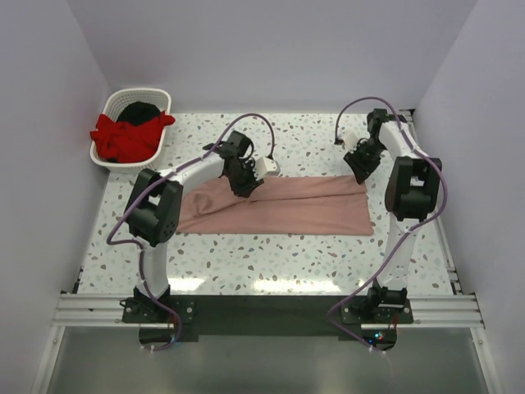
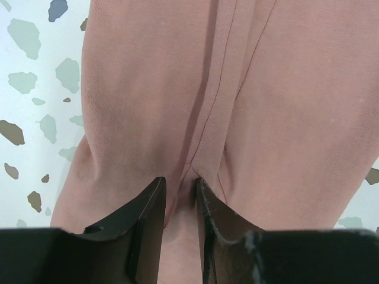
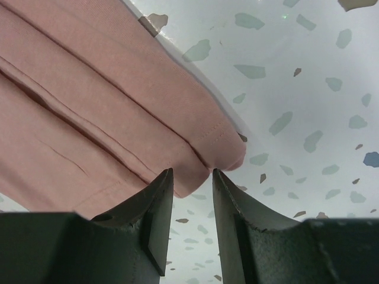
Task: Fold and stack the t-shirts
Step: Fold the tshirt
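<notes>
The salmon-pink t-shirt (image 1: 279, 209) lies on the table folded into a long strip. My left gripper (image 1: 246, 185) is at the strip's far edge, part open around a fold of the pink cloth (image 2: 195, 106). My right gripper (image 1: 361, 170) is at the strip's far right corner, its jaws part open at the thick rounded corner (image 3: 204, 157). The table shows between the fingers behind the tips. The red t-shirt (image 1: 123, 138) and the black t-shirt (image 1: 141, 110) lie bunched in the white basket.
The white slatted basket (image 1: 161, 100) stands at the far left corner of the speckled table (image 1: 271, 263). Grey walls close in the left, far and right sides. Both arms' cables arch over the far half of the table.
</notes>
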Controlling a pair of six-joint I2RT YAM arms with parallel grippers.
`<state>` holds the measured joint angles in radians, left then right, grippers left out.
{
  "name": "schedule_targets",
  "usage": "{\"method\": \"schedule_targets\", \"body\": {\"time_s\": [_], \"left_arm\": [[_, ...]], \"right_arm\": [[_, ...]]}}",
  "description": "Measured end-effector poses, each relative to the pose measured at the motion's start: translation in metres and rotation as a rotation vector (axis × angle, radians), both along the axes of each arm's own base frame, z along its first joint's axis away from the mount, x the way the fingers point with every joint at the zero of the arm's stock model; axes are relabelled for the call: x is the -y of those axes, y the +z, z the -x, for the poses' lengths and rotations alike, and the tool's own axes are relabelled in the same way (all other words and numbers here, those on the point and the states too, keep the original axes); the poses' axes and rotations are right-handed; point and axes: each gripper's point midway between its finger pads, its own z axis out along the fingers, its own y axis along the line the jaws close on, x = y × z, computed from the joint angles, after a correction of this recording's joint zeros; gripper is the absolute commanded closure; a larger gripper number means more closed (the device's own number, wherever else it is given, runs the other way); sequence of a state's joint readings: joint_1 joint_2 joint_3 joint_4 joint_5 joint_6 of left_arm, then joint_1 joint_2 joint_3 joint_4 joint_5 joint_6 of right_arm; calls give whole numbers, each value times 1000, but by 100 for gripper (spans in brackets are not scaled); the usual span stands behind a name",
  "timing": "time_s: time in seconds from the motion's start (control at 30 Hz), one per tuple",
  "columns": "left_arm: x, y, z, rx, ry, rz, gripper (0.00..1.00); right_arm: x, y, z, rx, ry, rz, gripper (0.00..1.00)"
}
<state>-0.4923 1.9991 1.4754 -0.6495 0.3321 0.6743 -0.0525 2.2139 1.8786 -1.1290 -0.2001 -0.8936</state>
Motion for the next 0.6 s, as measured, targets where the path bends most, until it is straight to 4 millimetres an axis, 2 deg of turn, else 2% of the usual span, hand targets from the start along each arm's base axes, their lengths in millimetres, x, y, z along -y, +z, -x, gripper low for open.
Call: {"method": "schedule_targets", "body": {"time_s": [0.2, 0.23, 0.4, 0.6], "left_arm": [[-1, 0, 0, 2, 2, -4, 66], [-1, 0, -1, 2, 2, -5, 66], [-1, 0, -1, 3, 3, -6, 70], [-1, 0, 0, 1, 7, -6, 85]], "right_arm": [[0, -9, 2, -23, 0, -1, 67], [0, -9, 2, -23, 0, 0, 75], [0, -9, 3, -27, 6, -1, 99], [0, -9, 8, -39, 14, -1, 100]]}}
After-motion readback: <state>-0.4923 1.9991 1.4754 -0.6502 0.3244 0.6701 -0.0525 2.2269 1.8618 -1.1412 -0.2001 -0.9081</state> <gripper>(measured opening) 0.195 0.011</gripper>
